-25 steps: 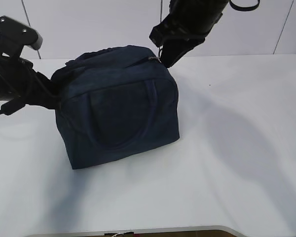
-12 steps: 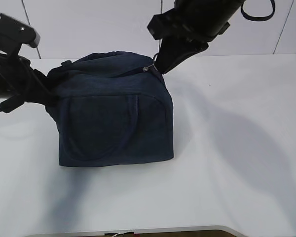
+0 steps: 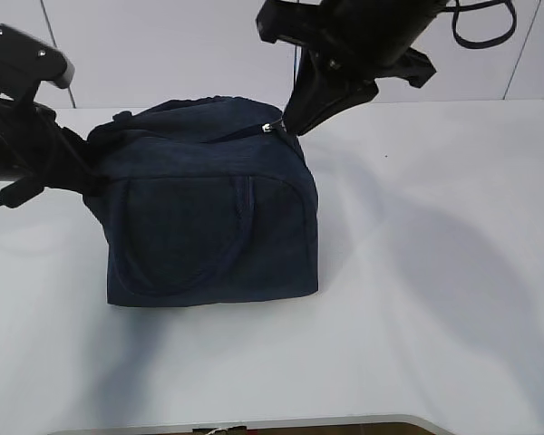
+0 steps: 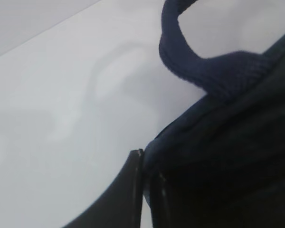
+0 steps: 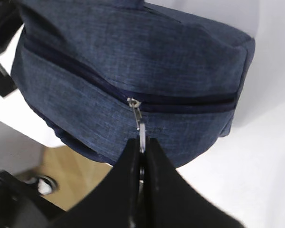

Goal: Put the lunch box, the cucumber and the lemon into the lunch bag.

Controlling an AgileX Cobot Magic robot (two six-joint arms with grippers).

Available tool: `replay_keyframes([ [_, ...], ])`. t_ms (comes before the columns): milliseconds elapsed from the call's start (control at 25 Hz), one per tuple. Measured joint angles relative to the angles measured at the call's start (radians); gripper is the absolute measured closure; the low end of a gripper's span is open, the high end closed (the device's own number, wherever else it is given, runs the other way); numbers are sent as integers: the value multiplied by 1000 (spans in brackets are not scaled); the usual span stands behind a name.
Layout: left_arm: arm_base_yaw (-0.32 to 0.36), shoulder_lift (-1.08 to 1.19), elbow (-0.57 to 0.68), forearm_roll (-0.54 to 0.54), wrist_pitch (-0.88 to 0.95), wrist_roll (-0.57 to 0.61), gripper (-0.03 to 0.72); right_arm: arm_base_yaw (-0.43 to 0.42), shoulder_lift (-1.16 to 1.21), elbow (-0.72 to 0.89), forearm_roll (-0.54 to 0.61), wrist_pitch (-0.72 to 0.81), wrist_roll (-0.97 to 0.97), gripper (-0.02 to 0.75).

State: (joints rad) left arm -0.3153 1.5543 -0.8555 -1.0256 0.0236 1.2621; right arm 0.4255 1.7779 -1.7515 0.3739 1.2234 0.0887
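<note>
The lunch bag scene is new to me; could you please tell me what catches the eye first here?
The dark navy lunch bag dominates, standing left of centre on the white table. At its top right corner, the right tool is shut on the metal ring pull of the zipper. The left tool pinches the bag's fabric on the opposite side.

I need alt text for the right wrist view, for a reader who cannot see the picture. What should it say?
Seen from the wrist camera, the right gripper is closed on the metal ring pull of the zipper on a dark navy fabric lunch bag. The bag stands on a white table, and the zipper line across its top looks shut.
</note>
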Motion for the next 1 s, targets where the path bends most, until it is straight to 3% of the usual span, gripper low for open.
replay_keyframes([
  [400, 3, 0, 0, 89, -4, 0, 690, 0, 0, 0, 91, -76, 389, 733],
  [560, 7, 0, 0, 129, -11, 0, 687, 0, 0, 4, 161, -124, 416, 733],
  [1000, 9, 0, 0, 216, -17, 0, 610, -2, 2, 4, 133, -87, 414, 733],
])
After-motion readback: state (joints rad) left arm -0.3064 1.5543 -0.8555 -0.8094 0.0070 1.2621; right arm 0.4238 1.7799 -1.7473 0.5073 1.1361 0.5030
